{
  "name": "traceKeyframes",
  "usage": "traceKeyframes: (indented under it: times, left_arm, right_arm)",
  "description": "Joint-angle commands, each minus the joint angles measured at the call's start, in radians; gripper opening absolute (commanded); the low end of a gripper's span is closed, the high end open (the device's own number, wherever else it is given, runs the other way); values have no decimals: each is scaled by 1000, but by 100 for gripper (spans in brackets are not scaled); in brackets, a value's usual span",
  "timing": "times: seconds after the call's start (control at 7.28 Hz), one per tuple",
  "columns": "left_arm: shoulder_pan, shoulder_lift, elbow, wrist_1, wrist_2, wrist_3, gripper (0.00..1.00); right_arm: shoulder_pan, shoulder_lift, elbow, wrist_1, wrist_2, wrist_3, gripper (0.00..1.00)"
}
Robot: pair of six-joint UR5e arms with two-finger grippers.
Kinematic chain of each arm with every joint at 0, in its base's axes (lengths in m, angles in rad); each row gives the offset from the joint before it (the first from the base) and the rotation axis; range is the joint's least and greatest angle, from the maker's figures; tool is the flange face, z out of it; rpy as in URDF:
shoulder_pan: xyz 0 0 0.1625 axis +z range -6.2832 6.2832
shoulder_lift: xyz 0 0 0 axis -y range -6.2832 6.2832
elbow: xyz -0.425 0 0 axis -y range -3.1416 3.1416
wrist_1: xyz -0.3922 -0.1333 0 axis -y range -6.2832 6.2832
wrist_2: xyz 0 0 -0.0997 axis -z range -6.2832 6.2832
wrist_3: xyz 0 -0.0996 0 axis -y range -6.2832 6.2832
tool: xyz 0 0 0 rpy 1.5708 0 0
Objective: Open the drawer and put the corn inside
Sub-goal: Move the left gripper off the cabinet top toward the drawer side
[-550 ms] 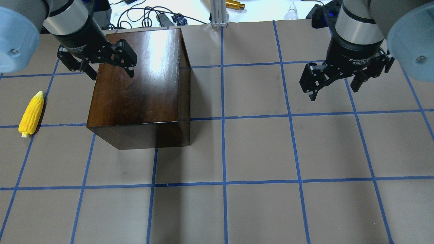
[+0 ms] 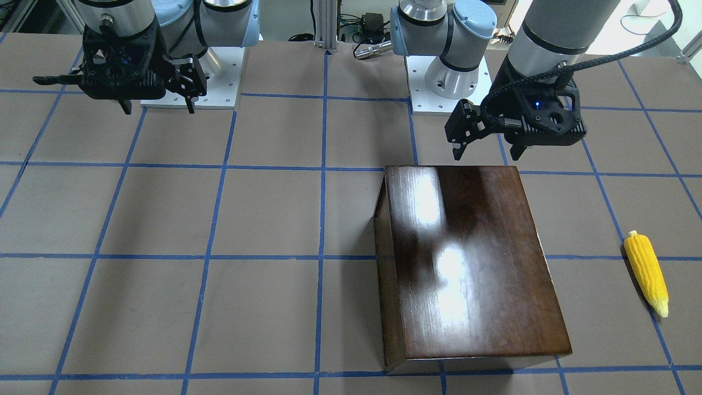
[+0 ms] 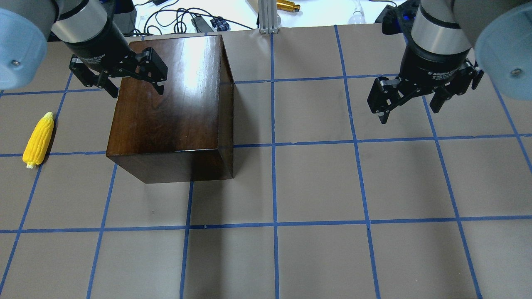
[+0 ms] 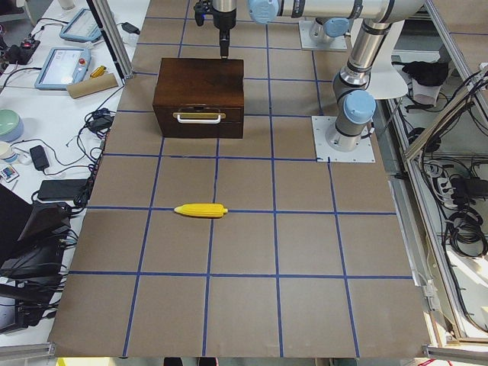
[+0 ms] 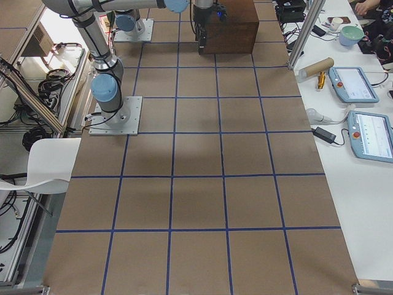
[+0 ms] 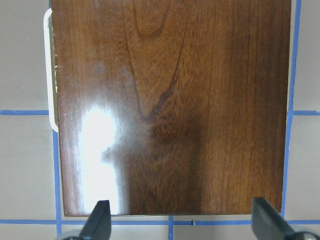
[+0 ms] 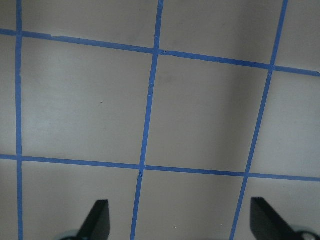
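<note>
- Both sets of jaws stand wide apart and hold nothing.
- The left gripper [image 3: 136, 89] hangs in the air over the glossy dark box [image 3: 166, 104], clear of its top. From its wrist camera the lid fills nearly the whole view, with the two fingertips [image 6: 97, 222] poking in at the bottom edge.
- The right gripper [image 3: 409, 114] hovers over bare table [image 3: 316, 182], well away from the box, with only brown paper and blue tape lines [image 7: 145, 120] beneath it.
- The drawer [image 4: 200, 118] is shut flush in the box. From the left end of the table its dark front and pale metal pull show, facing away from the right arm.
- The corn [image 3: 38, 140] lies flat on the table on the robot's left of the box, well apart from it, out in front of the drawer's face. Its tapered tip points away from the robot's base. Neither gripper is near it.
</note>
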Motion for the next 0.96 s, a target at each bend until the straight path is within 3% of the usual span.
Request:
traceKeyframes:
  times: [0.0,0.41,0.55,0.82]
  left_arm:
    - [4,-2,5,-1,-7,2,100]
    - [10,-17,8,0,-7,14,100]
    - [24,-18,8,-1,2,118,100]
    - [168,-25,-1,-15,2,168,100]
  right_arm:
    - [0,1,0,0,0,0,100]
    - [0,1,0,0,0,0,100]
    - [0,1,0,0,0,0,100]
    - [0,1,0,0,0,0,100]
